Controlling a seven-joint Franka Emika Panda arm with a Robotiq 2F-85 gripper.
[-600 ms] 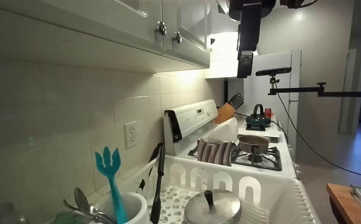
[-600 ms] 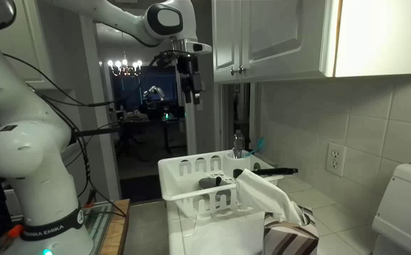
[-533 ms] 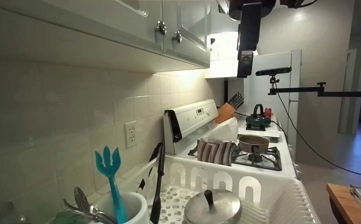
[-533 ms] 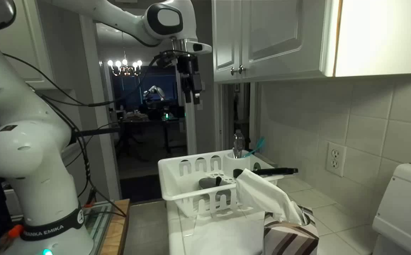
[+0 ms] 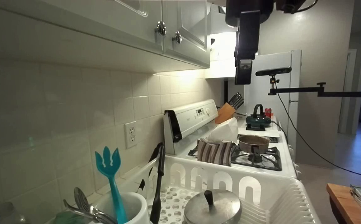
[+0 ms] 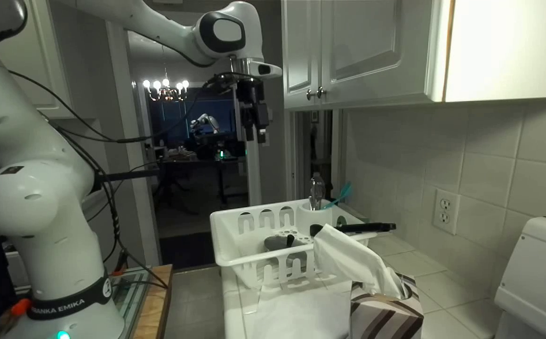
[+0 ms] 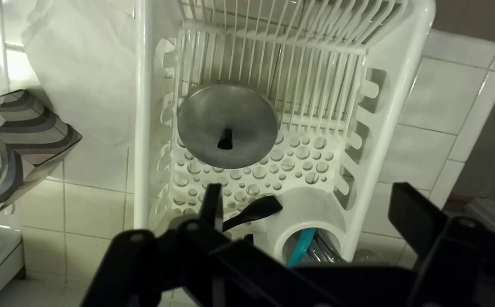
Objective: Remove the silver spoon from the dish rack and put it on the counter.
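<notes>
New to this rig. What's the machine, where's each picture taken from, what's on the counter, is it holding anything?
The machine is a white robot arm ending in a black two-finger gripper. Two pictures are taken from different places outside the robot. The wrist view is taken from the arm's own wrist, looking down past the gripper.

On the tiled counter stands a white dish rack. In it are a metal lid, a black utensil and a cup with a teal fork and some metal utensils; which of those is the silver spoon, I can't tell. Beside the rack is a striped tissue box.

Nothing is held: the gripper hangs open, well above the rack.
</notes>
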